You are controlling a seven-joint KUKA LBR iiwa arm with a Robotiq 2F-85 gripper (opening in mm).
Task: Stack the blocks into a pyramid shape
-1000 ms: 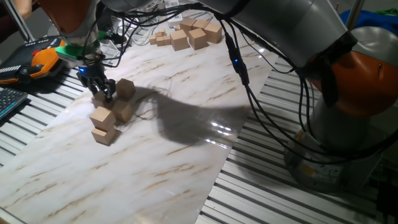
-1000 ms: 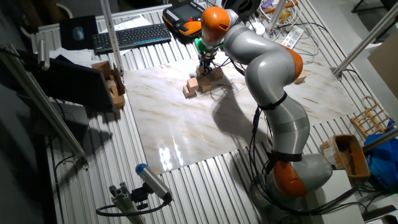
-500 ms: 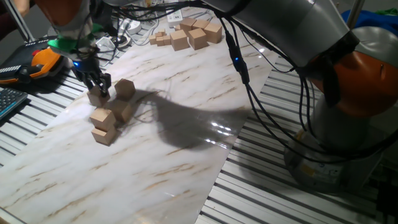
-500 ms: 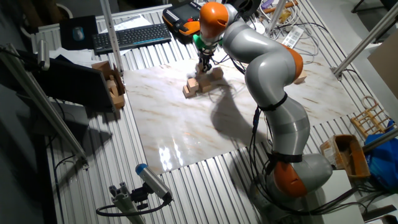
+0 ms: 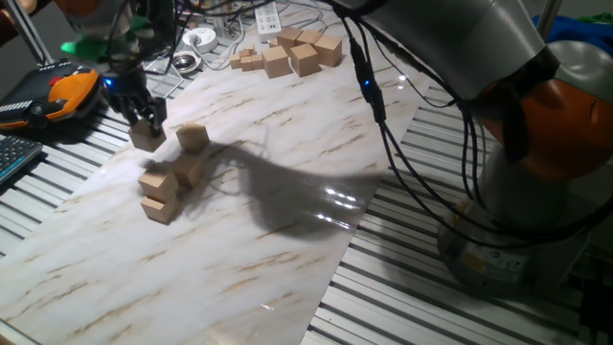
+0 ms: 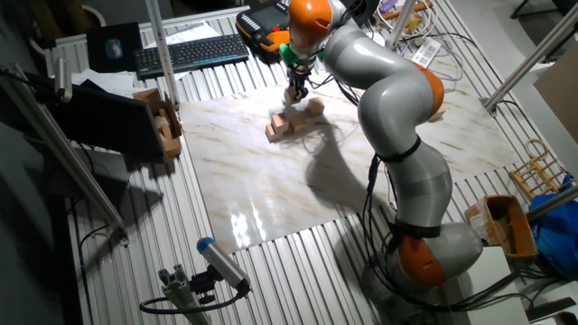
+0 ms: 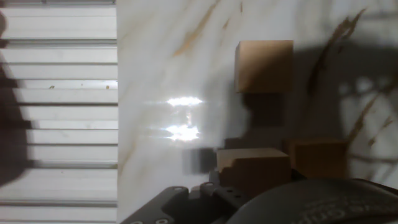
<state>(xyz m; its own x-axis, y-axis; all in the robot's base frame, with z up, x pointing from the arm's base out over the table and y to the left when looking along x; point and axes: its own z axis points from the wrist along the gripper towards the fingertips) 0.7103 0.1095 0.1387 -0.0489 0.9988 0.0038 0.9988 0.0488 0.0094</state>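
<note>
Robotics lab, slatted aluminium table (image 6: 298, 271), marble-look board (image 5: 287, 144), keyboard (image 6: 190, 52), loose cables (image 5: 230, 11), camera rig (image 6: 194, 280)

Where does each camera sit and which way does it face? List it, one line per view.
One fixed view: raised above the table's edge, facing down at a slant across the marble board to the block heap; shows the gripper holding a block, the arm overhead and the base.
The other fixed view: high up, looking down on the table; shows the arm whole.
Hand view: on the hand, looking down at board and blocks; only the gripper's dark underside shows.
Shared: all three see the heap.
</note>
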